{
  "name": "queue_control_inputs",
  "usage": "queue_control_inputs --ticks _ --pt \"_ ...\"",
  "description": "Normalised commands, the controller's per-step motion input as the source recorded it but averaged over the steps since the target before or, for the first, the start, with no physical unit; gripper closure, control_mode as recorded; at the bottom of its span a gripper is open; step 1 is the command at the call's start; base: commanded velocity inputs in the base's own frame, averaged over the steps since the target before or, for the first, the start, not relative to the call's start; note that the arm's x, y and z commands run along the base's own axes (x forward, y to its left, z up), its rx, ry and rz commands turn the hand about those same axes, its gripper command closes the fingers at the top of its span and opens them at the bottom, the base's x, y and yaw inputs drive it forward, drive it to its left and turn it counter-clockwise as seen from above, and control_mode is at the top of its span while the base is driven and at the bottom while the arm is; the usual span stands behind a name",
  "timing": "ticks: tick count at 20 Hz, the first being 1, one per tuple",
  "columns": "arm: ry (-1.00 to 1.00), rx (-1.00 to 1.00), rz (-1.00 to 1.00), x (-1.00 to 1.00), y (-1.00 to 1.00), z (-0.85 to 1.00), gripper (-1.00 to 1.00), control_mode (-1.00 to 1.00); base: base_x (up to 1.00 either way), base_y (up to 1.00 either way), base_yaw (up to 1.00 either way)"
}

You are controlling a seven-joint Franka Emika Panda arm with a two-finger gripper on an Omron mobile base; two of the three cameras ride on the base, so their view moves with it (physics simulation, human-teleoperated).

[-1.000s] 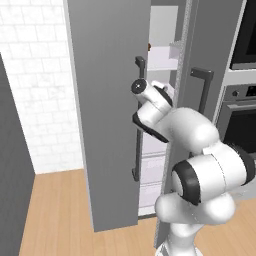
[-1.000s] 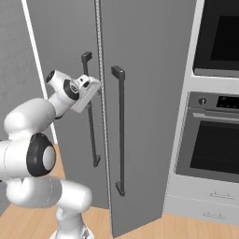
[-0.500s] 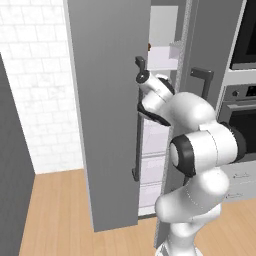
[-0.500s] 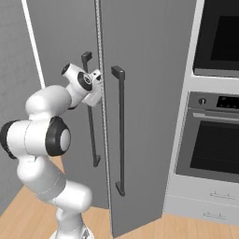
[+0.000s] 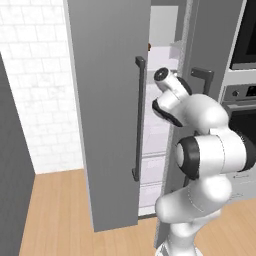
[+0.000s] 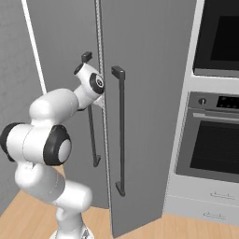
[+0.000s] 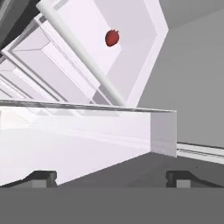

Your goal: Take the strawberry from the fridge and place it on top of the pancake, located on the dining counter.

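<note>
Since a second ago your arm has swung up and forward, so the hand now reaches into the gap between the fridge [image 5: 107, 120] doors; right door stands ajar, left door closed. You see the gripper [image 7: 111, 177] with tips spread wide apart, nothing between them. Strawberry [image 7: 112, 38] sits alone on a white shelf [image 7: 131, 57] inside, well ahead of the tips, not touched; a sliver of red shows on an upper shelf in your left base view. Black-fronted wall oven [image 6: 217, 135] stands just right of the fridge
</note>
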Motion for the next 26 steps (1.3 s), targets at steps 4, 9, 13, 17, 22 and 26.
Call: queue_control_inputs --ticks 4,9,13,17,22,26 --pt "-0.07 0.00 0.00 -0.79 -0.79 0.01 -1.00 -1.00 0.00 0.00 0.00" --pt "-0.15 0.00 0.00 -0.94 -0.79 0.13 -1.00 -1.00 0.00 0.00 0.00" --pt "-0.14 0.00 -0.01 -0.75 -0.71 0.33 -1.00 -1.00 0.00 0.00 0.00" --pt "-0.12 -0.01 -0.01 -0.41 -0.69 0.44 -1.00 -1.00 0.00 0.00 0.00" --pt "-0.08 -0.01 -0.01 -0.11 -0.62 0.52 -1.00 -1.00 0.00 0.00 0.00" --pt "-0.04 0.00 0.00 -0.03 -0.60 0.37 -1.00 -1.00 0.00 0.00 0.00"
